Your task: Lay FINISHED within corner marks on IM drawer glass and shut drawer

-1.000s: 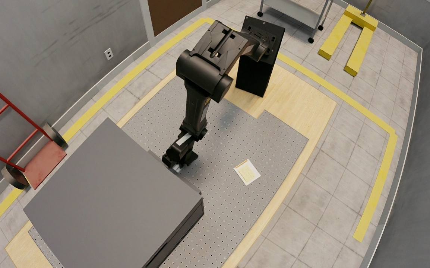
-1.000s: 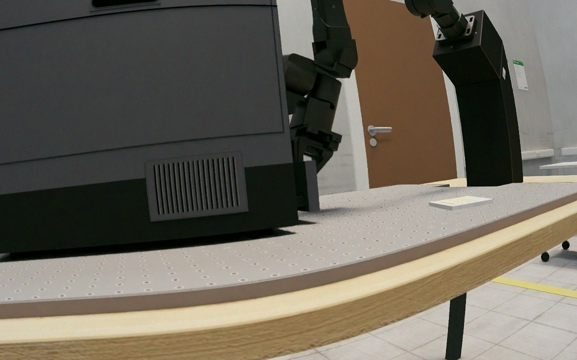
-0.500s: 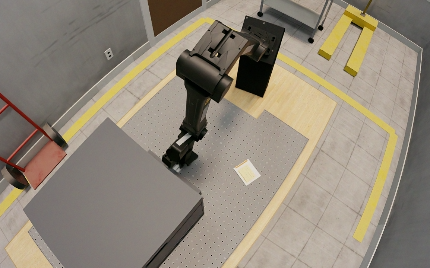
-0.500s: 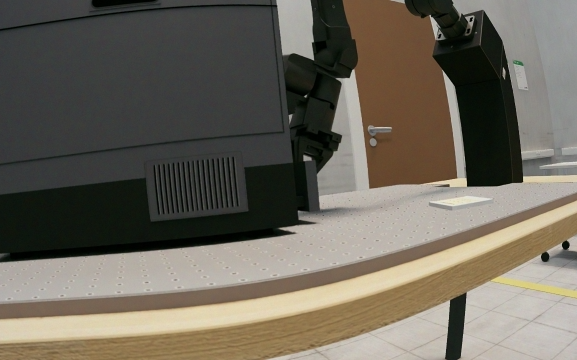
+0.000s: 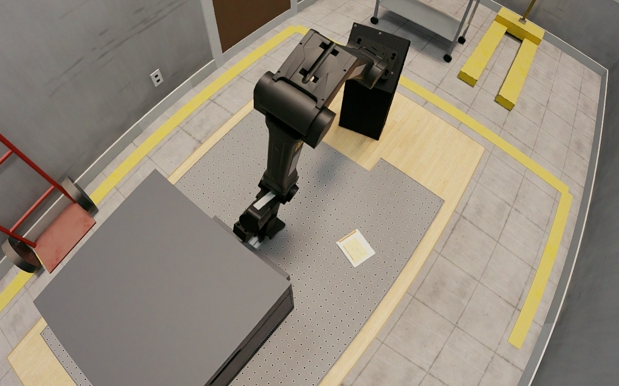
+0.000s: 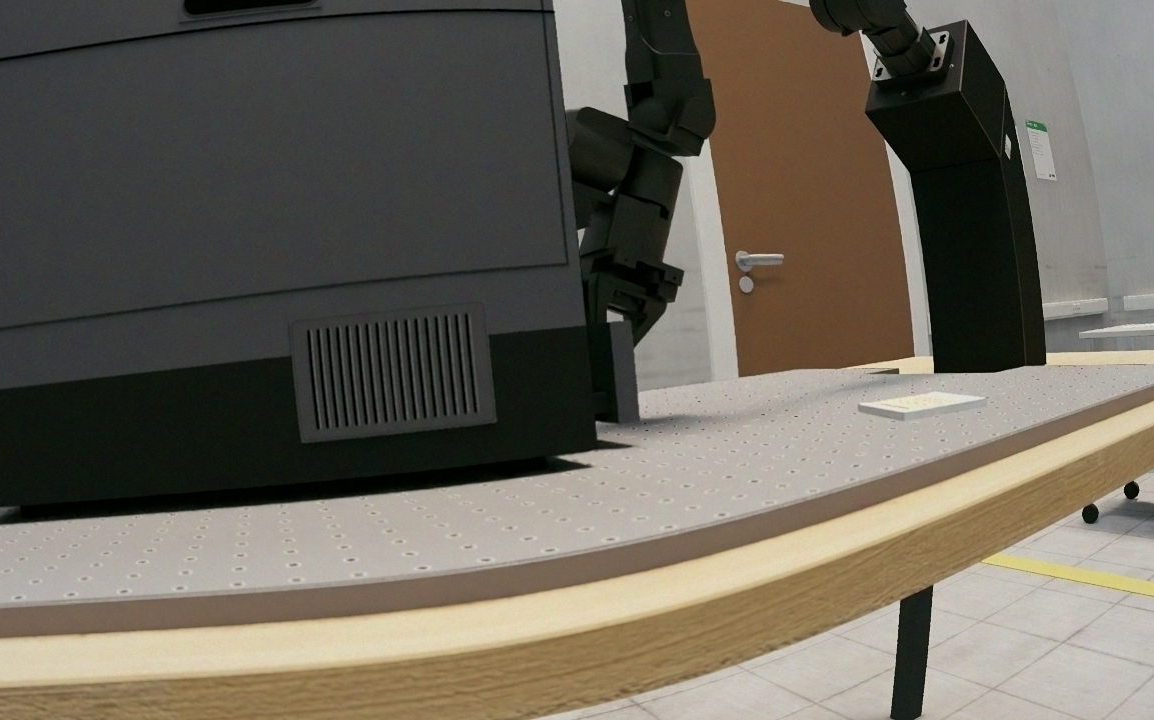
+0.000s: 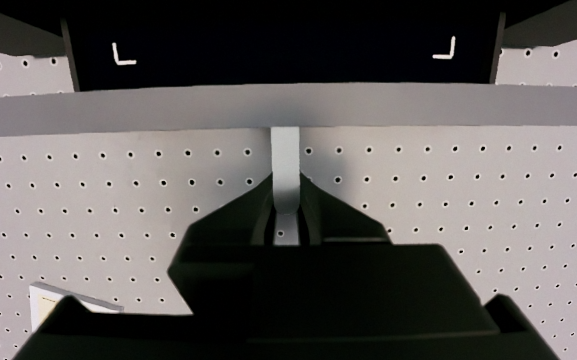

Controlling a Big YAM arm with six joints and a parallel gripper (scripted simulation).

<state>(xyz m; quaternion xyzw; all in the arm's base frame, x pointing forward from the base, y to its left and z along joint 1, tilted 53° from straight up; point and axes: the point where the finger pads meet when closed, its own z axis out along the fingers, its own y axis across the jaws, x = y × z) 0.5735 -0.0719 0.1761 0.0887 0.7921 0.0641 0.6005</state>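
The gel imager IM point(image 5: 158, 288) is a big grey box on the perforated plate; it also fills the left of the side view point(image 6: 268, 241). Its drawer stands a little way out. In the wrist view I see the drawer's grey front panel point(image 7: 288, 107), the dark glass point(image 7: 283, 47) behind it and two white corner marks point(image 7: 123, 55) point(image 7: 445, 50). My gripper point(image 7: 286, 180) is shut on the drawer's pale handle tab point(image 7: 285, 170), which sticks out from the panel's middle. It also shows at IM's front in the overhead view point(image 5: 256, 235). The cassette FINISHED point(image 5: 355, 247) lies flat on the plate to the right, apart from me.
The arm's black base column point(image 5: 374, 81) stands at the back of the table. The plate's right edge and the wooden table rim point(image 6: 742, 573) run past the cassette. A red cart point(image 5: 23, 201) stands on the floor left of the table.
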